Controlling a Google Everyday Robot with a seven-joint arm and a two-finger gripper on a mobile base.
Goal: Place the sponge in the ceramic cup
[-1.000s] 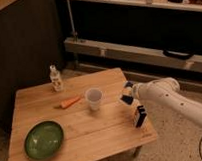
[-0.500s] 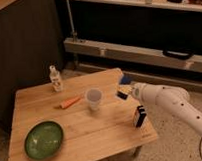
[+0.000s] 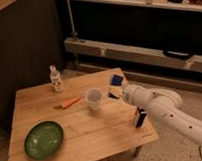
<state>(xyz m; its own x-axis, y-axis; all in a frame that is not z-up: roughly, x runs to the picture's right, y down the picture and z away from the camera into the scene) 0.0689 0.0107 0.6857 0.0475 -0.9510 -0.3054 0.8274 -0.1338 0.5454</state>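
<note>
— So, what is taking up most of the view?

— A pale wooden slatted worktop (image 3: pixel 96 130) is filling the lower left. A white, rounded robot arm (image 3: pixel 160 105) is reaching in over its right edge from the lower right.

— And what is sitting on the wood?

— A round dark-green bowl (image 3: pixel 43 139) is lying near the front left corner. A small whitish ceramic cup (image 3: pixel 94 98) with no handle is standing upright around the middle, mouth up. An upright black-and-white striped block (image 3: pixel 140 116) is standing near the right edge, just below the arm. An orange carrot (image 3: pixel 70 102) is lying just left of the cup, apart from it. A small clear bottle (image 3: pixel 56 79) is standing near the back left edge.

— Where is the task's thing?

— The small flat bright-blue sponge (image 3: pixel 115 80) is hanging in the air above the worktop. It is showing up and to the right of the cup, near it but not touching it.

— What is carrying it?

— The gripper (image 3: pixel 115 88) at the arm's tip is clamping the sponge by its lower part, just beside the cup's right side and higher than its rim.
</note>
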